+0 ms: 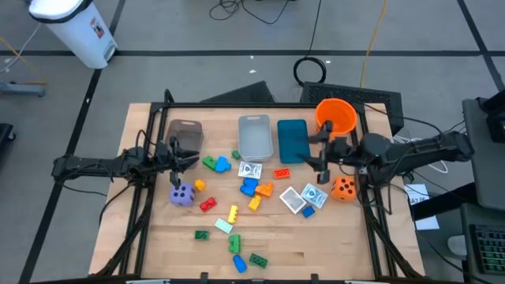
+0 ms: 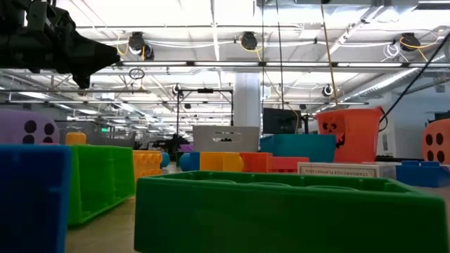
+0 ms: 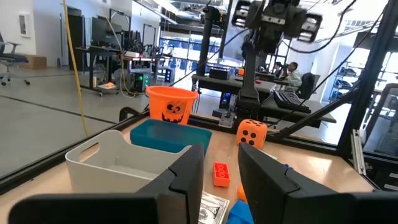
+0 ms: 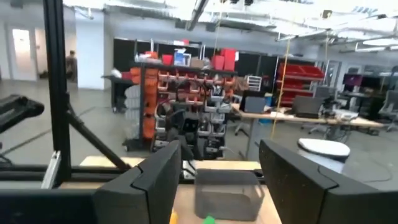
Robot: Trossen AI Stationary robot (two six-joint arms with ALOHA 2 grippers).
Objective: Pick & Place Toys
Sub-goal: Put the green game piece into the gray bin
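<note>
Toys lie scattered across the wooden table [image 1: 316, 244], none of them held.

Two dice: a purple one [image 1: 181, 194] near the left gripper [image 1: 192, 161], an orange one [image 1: 343, 188] just beside the right gripper [image 1: 318, 155]. Three white packets [image 1: 293, 199] sit mid-table among roughly a dozen coloured bricks [image 1: 233, 213]. Three bins [image 1: 255, 136] and one orange bucket [image 1: 337, 117] line the far edge. Both grippers hover empty, the left's fingers narrowly parted, the right's wider. Beyond lies an open workshop with shelving.

Print on the white packets [image 1: 250, 170] too small to read; nearest green brick [image 2: 281, 211] cut off, blurred.
</note>
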